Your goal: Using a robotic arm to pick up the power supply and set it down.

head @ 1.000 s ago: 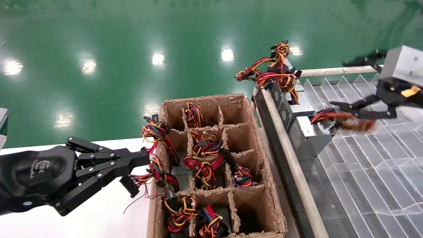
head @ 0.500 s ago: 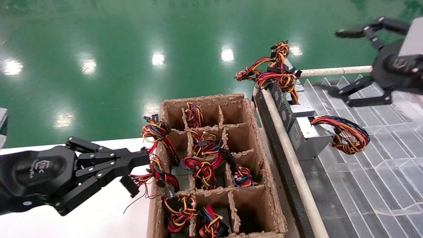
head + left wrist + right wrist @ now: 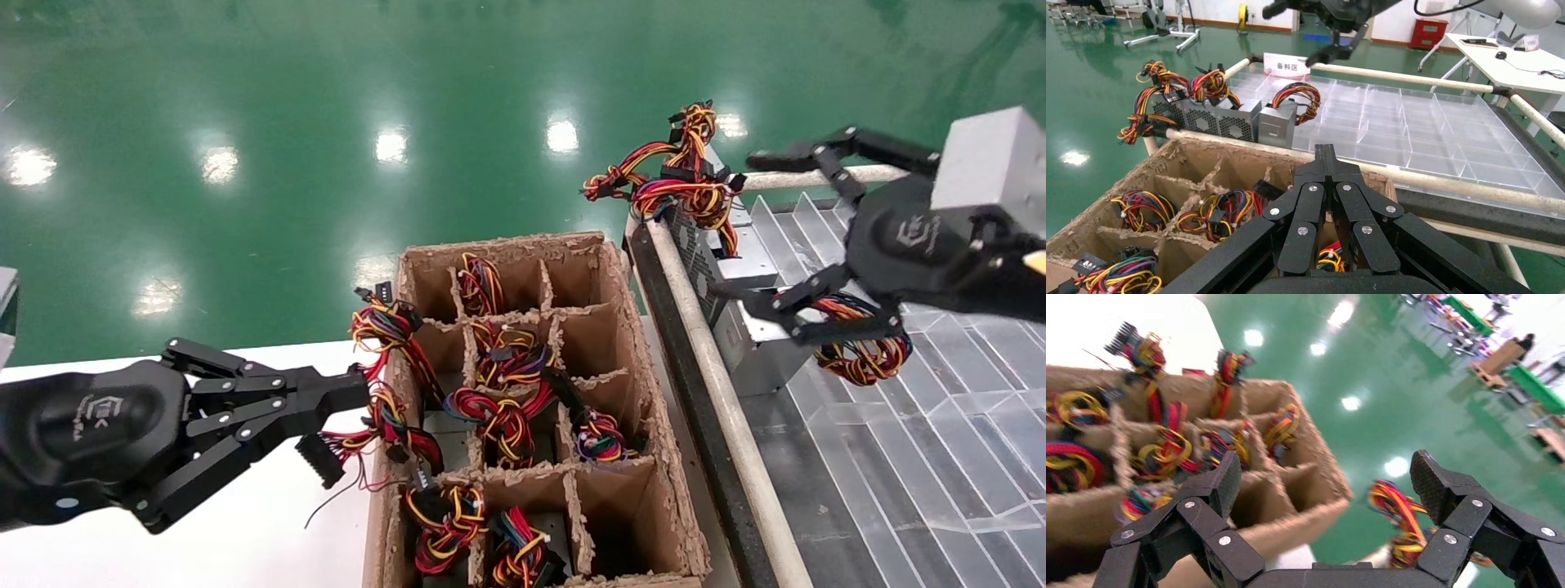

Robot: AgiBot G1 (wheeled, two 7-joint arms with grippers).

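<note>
since half a second ago the right gripper (image 3: 756, 238) has swung from the upper right corner of the head view toward the middle right, and it now hangs over the power supply (image 3: 756, 339). its jaws are wide open and hold nothing; one finger lies near the rail, the other just above the silver box.

the power supply rests at the left edge of the clear divider tray (image 3: 940, 425), against the padded rail (image 3: 711, 367), with its looped wire bundle (image 3: 866, 347) lying to the right of it. a second grey box with a grille side (image 3: 703, 261) stands just behind it.

the left gripper (image 3: 347, 396) is parked at the lower left over the white worktop (image 3: 245, 539), jaws closed and empty, beside the cardboard crate (image 3: 645, 392).

i judge the box to be stiff, rather heavy and smooth, so it may slip. better to take it across the two flat metal sides; the wires are soft and would let it swing.
</note>
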